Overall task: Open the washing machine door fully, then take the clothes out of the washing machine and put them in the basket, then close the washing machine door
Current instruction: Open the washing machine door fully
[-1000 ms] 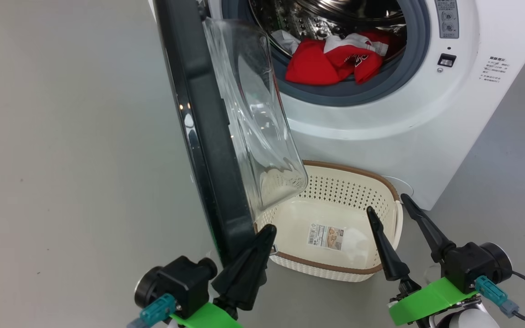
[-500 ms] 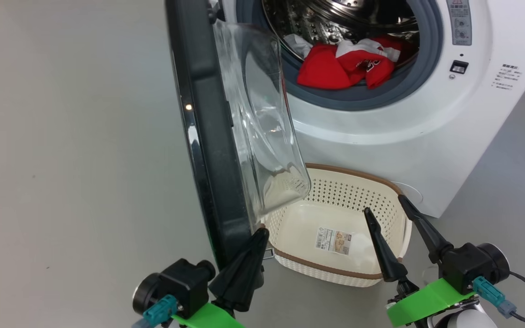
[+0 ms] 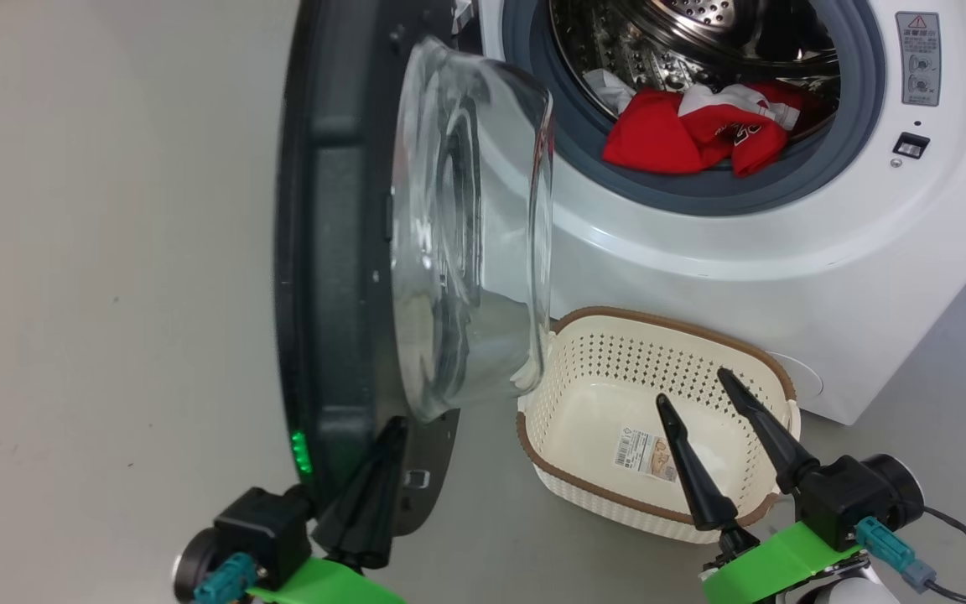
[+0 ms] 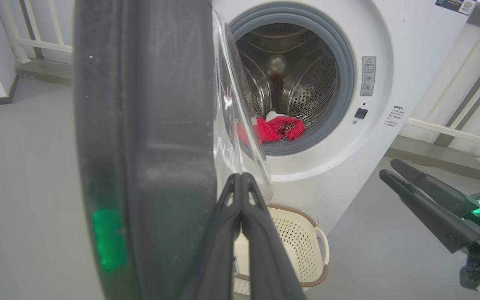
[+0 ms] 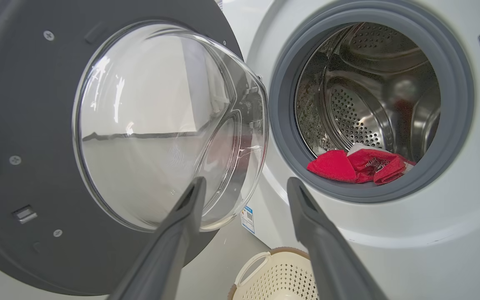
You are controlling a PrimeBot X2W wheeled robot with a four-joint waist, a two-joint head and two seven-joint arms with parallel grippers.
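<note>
Large round washing machine door (image 3: 340, 252) with wide black rim and bulging clear glass bowl, swung out to the left of the big white front-loading washing machine (image 3: 701, 260) and turned nearly edge-on in the head view, grey rubber gasket and perforated steel drum laid open behind it. Bright red and white clothes (image 3: 705, 134) heaped low at the front of the drum, resting on the gasket's lower lip. Small cream-white perforated plastic basket (image 3: 659, 321) with brown woven-look rim on the grey floor directly before the machine, below the opening and just beside the door's glass bowl, a paper label on its bottom. Left gripper (image 3: 393, 429) clenched tight on nothing, fingers pressed together and pointing up at the door's lower inner face; contact there impossible to tell. Right gripper (image 3: 693, 386) released, fingers spread wide and empty, poised over the basket's near right corner, in the right wrist view framing the gap between glass bowl and drum opening
</note>
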